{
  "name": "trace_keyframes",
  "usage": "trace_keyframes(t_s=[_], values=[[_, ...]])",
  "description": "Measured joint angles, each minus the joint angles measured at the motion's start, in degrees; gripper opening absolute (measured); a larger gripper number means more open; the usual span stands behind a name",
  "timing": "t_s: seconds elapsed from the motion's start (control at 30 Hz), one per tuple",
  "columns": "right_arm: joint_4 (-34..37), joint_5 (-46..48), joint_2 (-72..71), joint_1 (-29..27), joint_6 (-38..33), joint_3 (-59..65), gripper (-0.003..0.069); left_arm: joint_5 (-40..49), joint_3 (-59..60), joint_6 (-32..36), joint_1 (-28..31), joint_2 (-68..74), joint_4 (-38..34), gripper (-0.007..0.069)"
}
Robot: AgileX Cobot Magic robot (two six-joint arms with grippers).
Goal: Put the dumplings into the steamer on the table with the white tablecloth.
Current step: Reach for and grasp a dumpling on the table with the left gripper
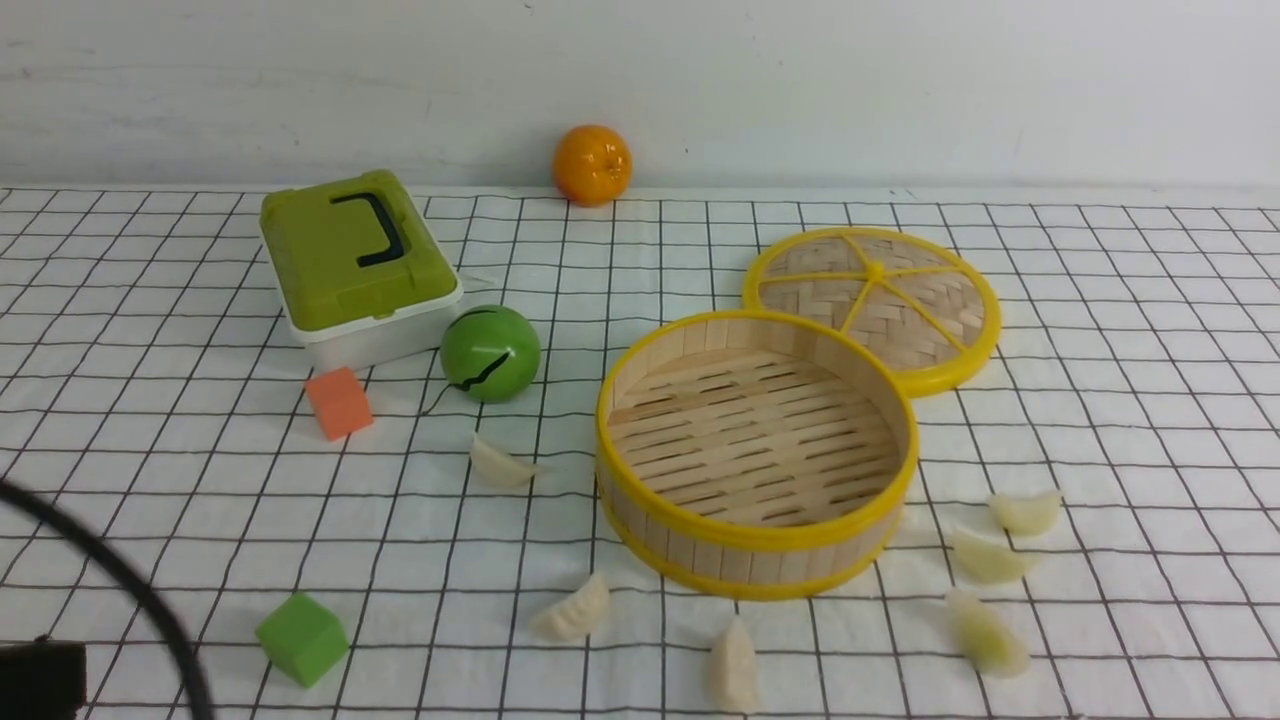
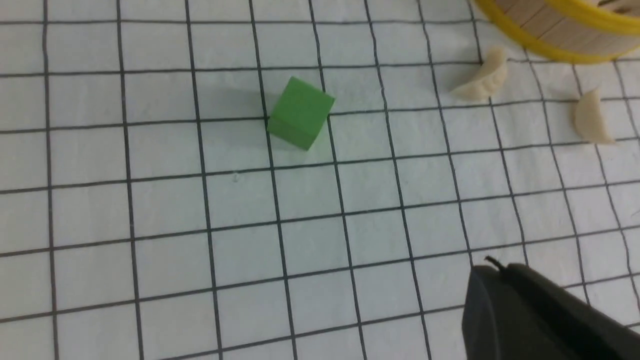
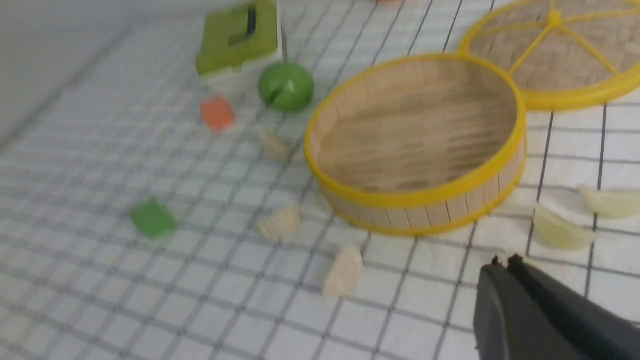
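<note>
- The front view alone took in the far edge of the table [image 1: 1150, 420]. A green-lidded box [image 1: 350, 250] sat toward the far left corner, and an orange [image 1: 592, 164] sat at the middle of that edge.
- A green ball [image 1: 490, 352] and an orange cube [image 1: 338, 402] lay just nearer than the box. A green cube [image 1: 301, 638] lay toward the near left corner of the white tablecloth [image 1: 150, 480].
- Of the left arm, the front view gave only a dark block [image 1: 40, 680] and a black cable [image 1: 120, 580] at the near left corner.
- The left wrist view showed the left gripper [image 2: 492, 265] over bare cloth, clenched with nothing in it. The green cube and two dumplings lay beyond it.
- The steamer [image 1: 700, 550] stood right of centre, its slatted floor bare. The lid [image 1: 870, 300] lay flat behind it toward the far right, with its rim touching the steamer's.
- All six dumplings lay on the cloth outside the steamer:
  - one [image 1: 500, 462] to its left;
  - two [image 1: 572, 610] [image 1: 733, 665] by the near edge;
  - three [image 1: 1025, 511] [image 1: 988, 556] [image 1: 985, 632] to its right.
- The right wrist view, which was blurred, showed the right gripper [image 3: 504, 261] with fingertips pressed together and empty. It was above the cloth near the right-hand dumplings.
</note>
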Motion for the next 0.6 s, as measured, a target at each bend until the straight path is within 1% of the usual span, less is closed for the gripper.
trace_keyframes(t_s=[0.13,0.2,0.23,0.4,0.43,0.5,0.57,0.6], values=[[-1.8,1.9,5.3,3.1,-0.8,-1.7,-0.0016,-0.6,-3.8,-5.2,-5.0,8.3,4.1,-0.0005],[-2.8,1.9,6.5,5.1,-1.0,-1.9,-0.0015,-1.5,-5.5,-6.4,-6.9,12.0,5.3,0.0018],[-3.4,1.8,7.0,6.2,-1.0,-1.9,-0.0016,-2.5,-6.7,-7.0,-7.9,14.8,5.7,0.0045],[-7.1,1.1,7.2,10.8,-1.1,-1.9,-0.0013,-5.7,-11.5,-7.7,-11.0,25.3,6.0,0.0198],[-7.6,1.1,7.2,11.1,-1.1,-1.9,-0.0012,-6.9,-12.9,-8.1,-12.0,28.6,5.7,0.0262],[-7.9,1.1,7.2,11.4,-1.1,-1.9,-0.0011,-8.6,-15.1,-9.5,-12.9,33.3,5.0,0.0358],[-8.0,1.1,7.2,11.5,-1.1,-1.9,-0.0011,-10.2,-17.3,-11.9,-13.3,37.5,4.6,0.0426],[-8.0,1.1,7.2,11.5,-1.1,-1.9,-0.0011,-11.4,-18.9,-14.1,-13.4,40.5,4.5,0.0469]])
